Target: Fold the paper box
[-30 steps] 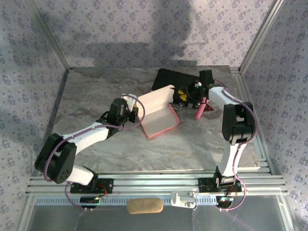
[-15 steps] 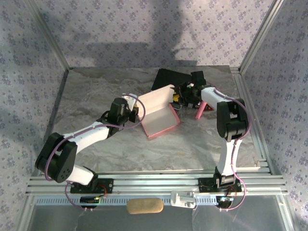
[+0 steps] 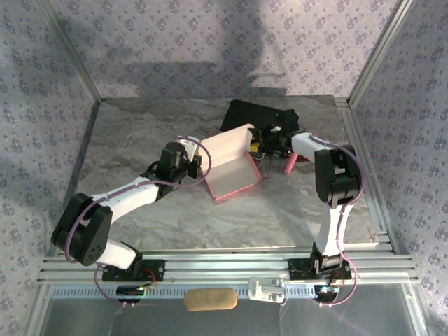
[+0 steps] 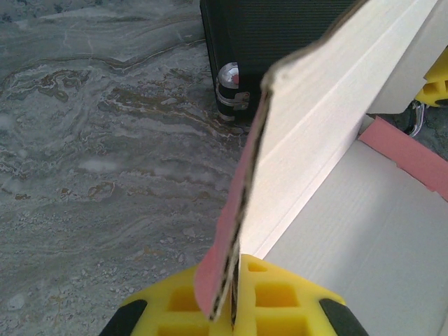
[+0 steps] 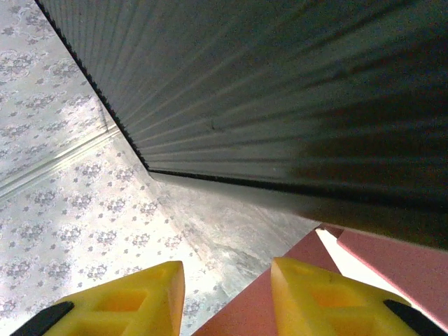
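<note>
The salmon-pink paper box (image 3: 231,171) lies mid-table, its pale inside up and its back panel (image 4: 329,119) standing raised. My left gripper (image 3: 201,162) is shut on the left edge of that raised panel; in the left wrist view the pink card edge (image 4: 225,269) runs down between the yellow fingertips (image 4: 283,301). My right gripper (image 3: 257,142) is at the box's right end, rolled on its side, jaws open. In the right wrist view its yellow fingers (image 5: 322,290) straddle a pink card edge (image 5: 252,308) without pinching it.
The black ribbed hard case (image 3: 255,115) lies right behind the box, its metal latch (image 4: 231,87) close to the raised panel, and it looms over the right wrist view (image 5: 280,91). A small pink stick-shaped microphone (image 3: 288,162) lies right of the right gripper. Patterned walls enclose the marble table (image 3: 140,133).
My right arm has swung left and its gripper has closed in on the right end of the box. The left gripper and the box have stayed put.
</note>
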Action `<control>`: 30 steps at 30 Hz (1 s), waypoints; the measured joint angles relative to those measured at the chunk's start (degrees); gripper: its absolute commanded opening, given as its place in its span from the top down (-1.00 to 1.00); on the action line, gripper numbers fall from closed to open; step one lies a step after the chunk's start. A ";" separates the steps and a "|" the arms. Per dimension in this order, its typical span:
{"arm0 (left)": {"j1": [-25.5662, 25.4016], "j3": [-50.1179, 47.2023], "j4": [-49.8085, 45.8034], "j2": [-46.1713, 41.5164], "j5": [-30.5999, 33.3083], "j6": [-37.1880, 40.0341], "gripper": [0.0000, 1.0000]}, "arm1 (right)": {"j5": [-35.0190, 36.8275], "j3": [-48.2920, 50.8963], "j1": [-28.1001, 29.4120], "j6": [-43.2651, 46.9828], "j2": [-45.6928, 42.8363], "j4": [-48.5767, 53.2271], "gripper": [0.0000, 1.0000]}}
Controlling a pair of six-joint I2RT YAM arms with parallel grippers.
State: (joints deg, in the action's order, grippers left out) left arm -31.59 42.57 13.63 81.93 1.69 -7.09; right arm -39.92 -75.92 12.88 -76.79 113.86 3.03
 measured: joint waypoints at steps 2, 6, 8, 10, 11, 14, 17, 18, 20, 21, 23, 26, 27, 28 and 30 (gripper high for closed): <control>0.00 0.00 0.00 0.00 0.02 -0.02 0.96 | 0.00 0.04 0.22 -0.72 -0.09 -0.28 0.17; 0.00 0.04 0.00 0.00 0.02 -0.02 0.96 | -0.02 0.31 0.28 -2.36 -0.09 -1.25 0.16; 0.00 0.04 0.00 0.00 0.02 -0.02 0.96 | -0.02 0.57 0.28 -2.95 -0.09 -2.05 0.14; 0.00 0.04 0.00 0.00 0.02 -0.02 0.96 | -0.02 0.68 0.31 -3.41 -0.09 -2.60 0.12; 0.00 0.04 0.00 0.00 0.02 -0.02 0.96 | -0.02 0.68 0.35 -3.61 -0.09 -2.82 0.11; 0.02 0.04 0.00 0.00 0.04 -0.02 0.96 | -0.02 0.79 0.52 -4.17 -0.09 -3.23 0.09; 0.11 0.04 0.00 0.00 0.07 0.00 0.96 | -0.02 0.92 0.61 -4.66 -0.09 -3.52 0.08; 0.11 0.04 0.00 0.00 0.07 0.00 0.96 | -0.02 0.96 0.66 -4.70 -0.09 -3.61 0.08; 0.11 0.04 -0.02 0.00 0.07 0.00 0.96 | -0.04 1.05 0.68 -4.74 -0.09 -3.74 0.06; 0.11 0.04 -0.02 0.00 0.07 0.00 0.96 | -0.04 1.07 0.72 -4.76 -0.09 -3.78 0.05; 0.11 0.04 -0.02 0.00 0.07 0.02 0.96 | -0.02 1.14 0.79 -4.85 -0.09 -4.00 0.02; 0.11 0.04 -0.02 0.00 0.04 0.02 0.96 | -0.04 1.29 0.83 -4.94 -0.09 -4.42 0.01; 0.11 0.04 -0.02 0.00 0.04 0.02 0.96 | -0.07 1.44 0.83 -5.09 -0.09 -4.74 0.00; 0.11 0.04 -0.02 0.00 0.04 0.07 0.96 | -0.15 1.55 0.83 -5.18 -0.09 -5.03 -0.02; 0.11 0.04 -0.02 0.00 0.04 0.37 0.95 | -0.22 1.75 0.83 -5.35 -0.11 -5.46 -0.03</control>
State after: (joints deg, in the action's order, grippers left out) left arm -31.48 42.61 13.61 81.93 1.74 -6.72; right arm -40.14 -74.17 13.72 -82.15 113.75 -2.44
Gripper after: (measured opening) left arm 0.047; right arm 0.510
